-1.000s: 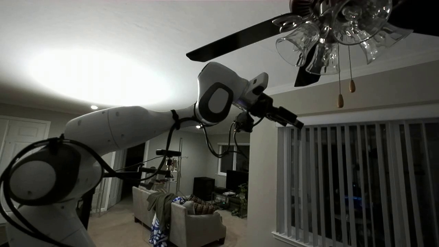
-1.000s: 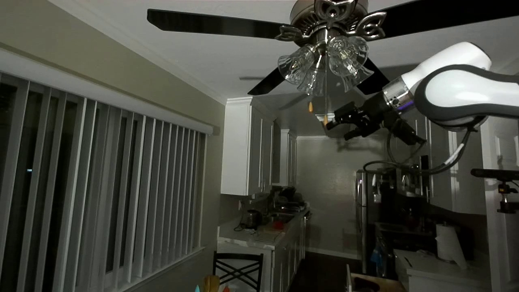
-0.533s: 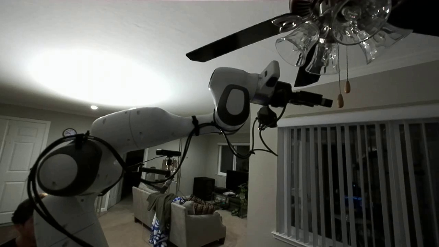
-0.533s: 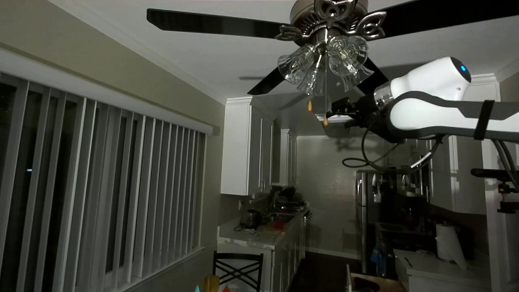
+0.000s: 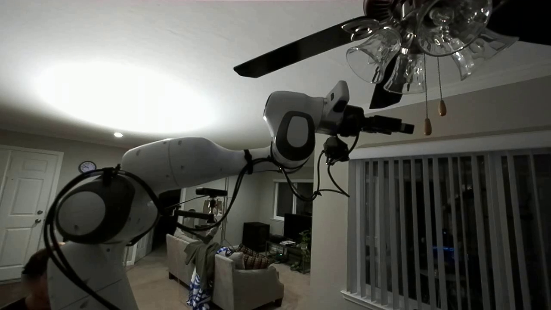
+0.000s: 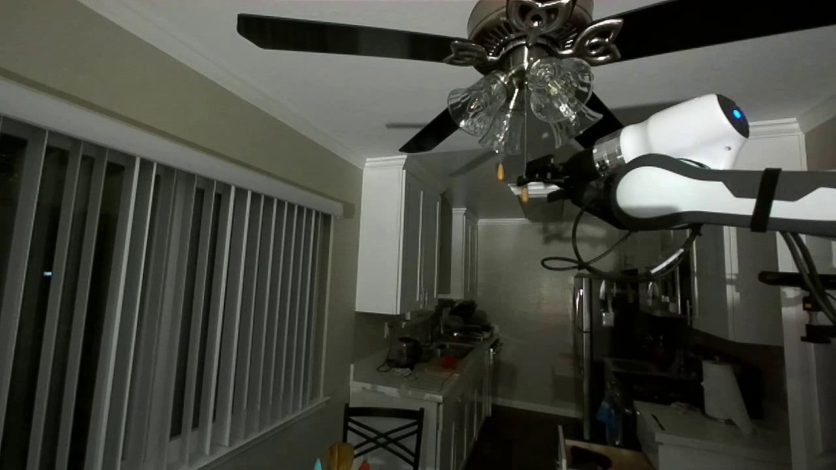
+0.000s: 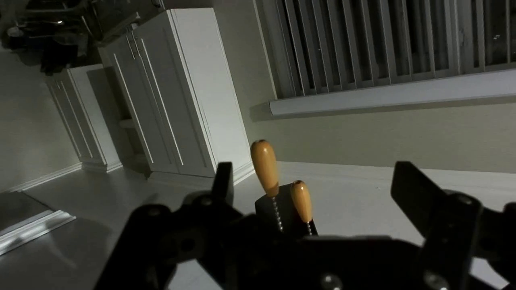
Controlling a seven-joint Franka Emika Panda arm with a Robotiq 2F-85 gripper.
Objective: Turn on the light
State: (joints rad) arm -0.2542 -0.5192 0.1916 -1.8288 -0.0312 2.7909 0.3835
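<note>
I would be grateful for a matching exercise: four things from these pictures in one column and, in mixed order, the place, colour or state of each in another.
Things
1. gripper
2. pull-chain knobs
3. glass shades
4. wall clock

Descriptions
A. beside the white door
B. open, gripping nothing
C. transparent and unlit
D. orange-brown

Pairs: 1-B; 2-D; 3-C; 4-A

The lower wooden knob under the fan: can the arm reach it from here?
Probably yes: the pincer is open, and in the wrist view the lower knob appears between its fingers, nothing visibly blocking it. It may need to edge forward.
</note>
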